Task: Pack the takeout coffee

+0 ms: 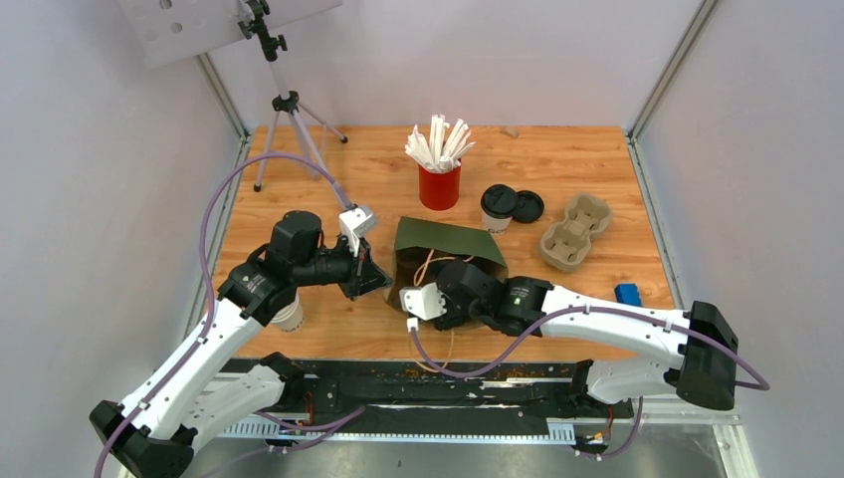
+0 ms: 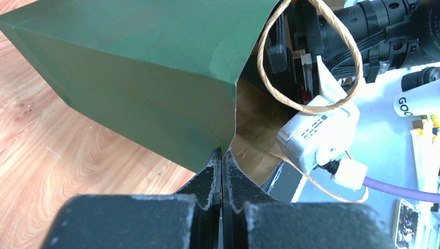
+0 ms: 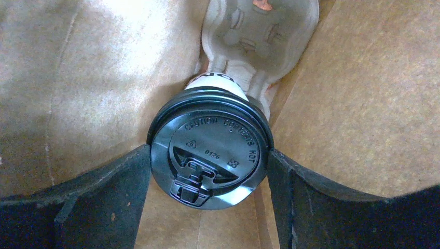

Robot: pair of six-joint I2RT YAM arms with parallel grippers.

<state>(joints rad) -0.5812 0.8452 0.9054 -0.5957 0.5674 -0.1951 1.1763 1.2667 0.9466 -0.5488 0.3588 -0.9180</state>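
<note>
The green paper bag lies in the middle of the table with its mouth toward the arms. My left gripper is shut on the edge of the bag's mouth, at its left side. My right gripper reaches inside the brown interior, where its two fingers press both sides of the black lid of the takeout coffee. Only a sliver of the white cup body shows behind the lid. Deeper in the bag a moulded pulp carrier lies just beyond the cup. From above, the right fingers are hidden by the bag.
On the table behind the bag stand a red cup of white sticks, a second lidded cup, a loose black lid and a pulp carrier. A white cup sits under my left arm. A tripod stands back left.
</note>
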